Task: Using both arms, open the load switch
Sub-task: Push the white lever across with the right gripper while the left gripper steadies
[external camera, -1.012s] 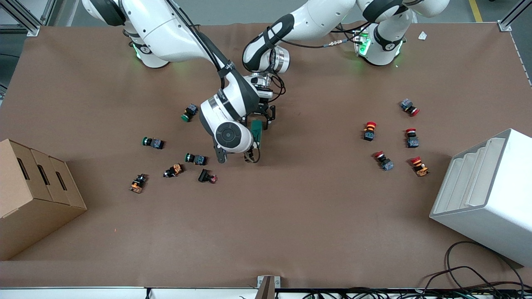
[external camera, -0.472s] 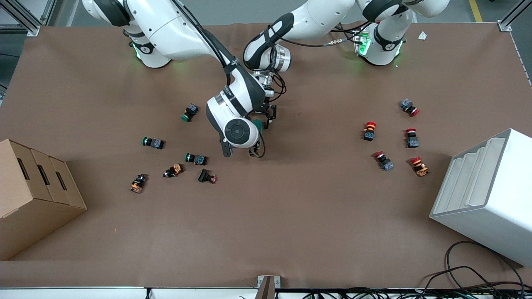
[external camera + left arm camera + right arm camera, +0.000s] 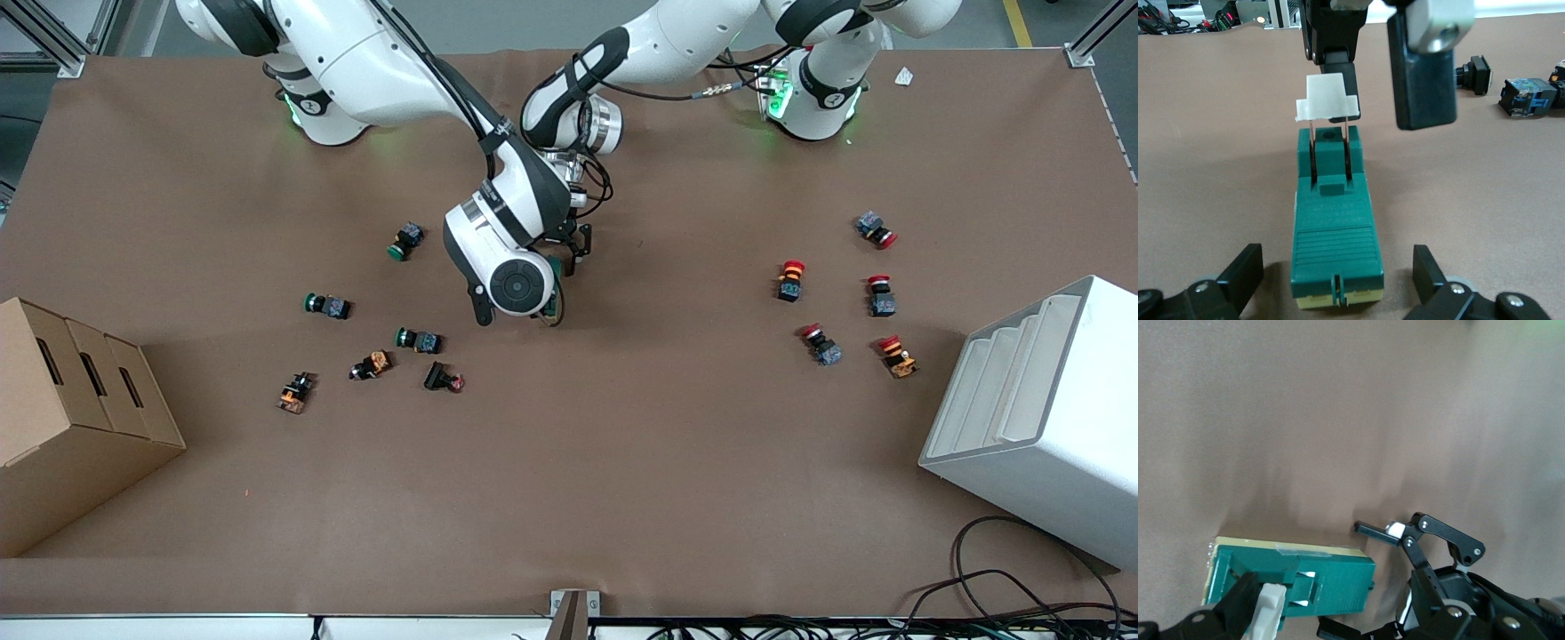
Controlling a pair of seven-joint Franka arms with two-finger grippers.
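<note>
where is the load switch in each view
Front view: load switch only a green sliver beside the right arm's wrist, mid-table.
Left wrist view: lying on the table, centre, between the left pincer fingers, which are open.
Right wrist view: at the lower edge.
Shared landmark: its white lever tab, raised, right pincer around it.

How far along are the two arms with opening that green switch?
Mostly done: the load switch lies on the table with its white lever tab raised on copper blades. In hand: the right gripper, open, has one finger at the tab, and the left gripper, open, straddles the body. Left: probably finishing the swing.
</note>
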